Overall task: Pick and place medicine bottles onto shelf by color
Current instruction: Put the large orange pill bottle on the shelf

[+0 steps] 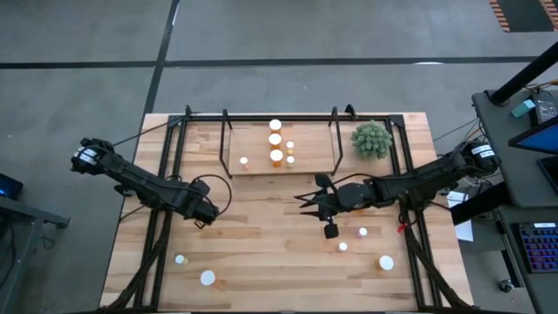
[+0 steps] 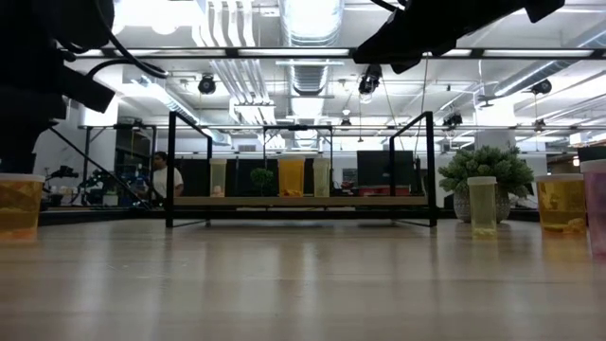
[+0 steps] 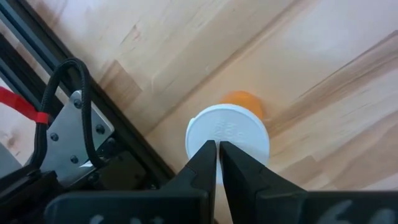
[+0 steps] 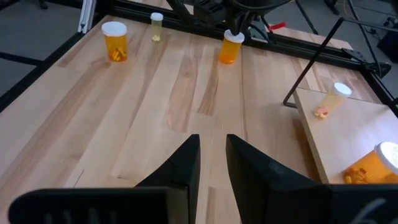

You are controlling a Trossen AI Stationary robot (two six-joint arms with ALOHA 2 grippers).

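My left gripper (image 3: 217,152) points down over an orange medicine bottle (image 4: 229,50) with a white cap that stands upright on the table's left side. Its fingers are shut, with nothing between them. In the high view this gripper (image 1: 212,215) hides the bottle. My right gripper (image 4: 212,155) hovers above the table's middle, in front of the shelf (image 1: 261,168). Its fingers stand slightly apart and hold nothing. Several white-capped bottles (image 1: 276,156) stand on the shelf board. My left gripper has its shut fingertips (image 3: 208,155) over the edge of the bottle's white cap (image 3: 236,127), coming from above. Whether they touch the cap, I cannot tell. The bottle stands upright on the table.
Two bottles (image 1: 207,277) stand near the front left edge and three (image 1: 364,232) at the front right. A green spiky plant (image 1: 372,139) sits right of the shelf. Black frame rails (image 1: 166,174) run along both table sides.
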